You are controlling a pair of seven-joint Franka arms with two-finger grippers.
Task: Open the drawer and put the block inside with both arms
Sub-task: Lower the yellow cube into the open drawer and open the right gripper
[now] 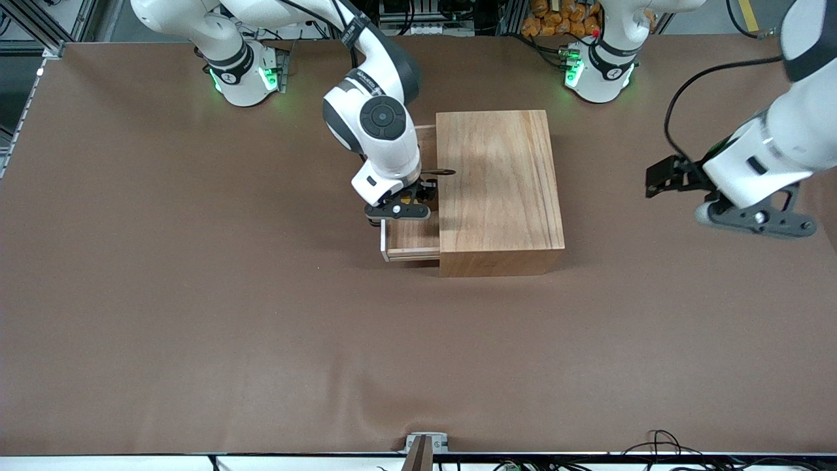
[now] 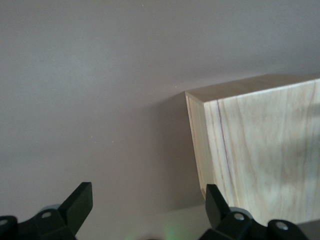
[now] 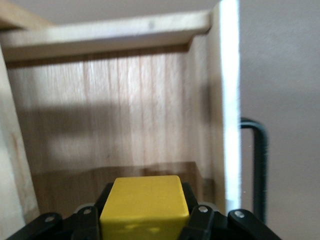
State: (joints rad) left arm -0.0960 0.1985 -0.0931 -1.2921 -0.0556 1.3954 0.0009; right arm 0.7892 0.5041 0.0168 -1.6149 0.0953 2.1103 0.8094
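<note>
The large light-wood box [image 1: 500, 190] stands mid-table. Its drawer [image 1: 410, 247] is pulled partway out toward the right arm's end. My right gripper [image 1: 400, 210] hangs over the open drawer, shut on the yellow block [image 3: 145, 205]. The right wrist view shows the drawer's wooden floor [image 3: 115, 115] under the block, its white-edged front panel [image 3: 227, 100] and the black wire handle [image 3: 260, 160]. The block is mostly hidden in the front view by the right hand. My left gripper [image 1: 659, 178] is open and empty, over the table at the left arm's end, pointing down beside the box [image 2: 260, 145].
The brown table [image 1: 196, 314] spreads around the box. The two green-lit arm bases [image 1: 245, 75] stand along the table's edge farthest from the front camera. Cables hang from the left arm.
</note>
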